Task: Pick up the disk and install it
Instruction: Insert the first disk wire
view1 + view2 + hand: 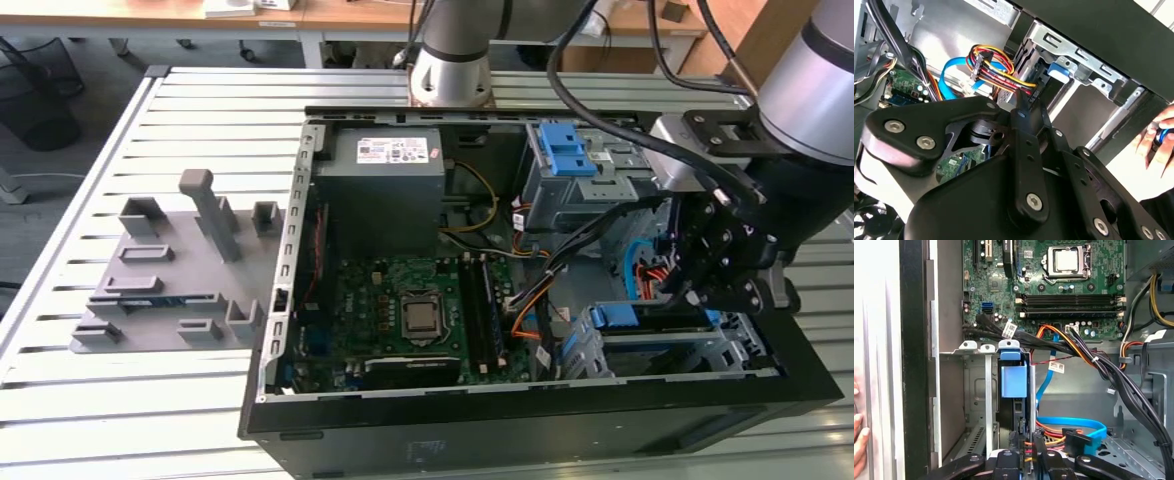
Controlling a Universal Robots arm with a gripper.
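Disk point(1013, 382) edgewise in drive bay point(985, 390)

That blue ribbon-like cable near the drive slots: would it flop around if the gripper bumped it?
Probably yes. The flat blue cable already curves in loose loops, so it looks limp and light. A nudge from the gripper would likely just bend it aside, though its plugged ends may hold it back.

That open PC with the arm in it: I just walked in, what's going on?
A robot arm reaches into the open computer case on the table. Its hand hangs over the drive cage, where the disk, with its blue carrier, sits in a slot. A person's hand rests beside the case.
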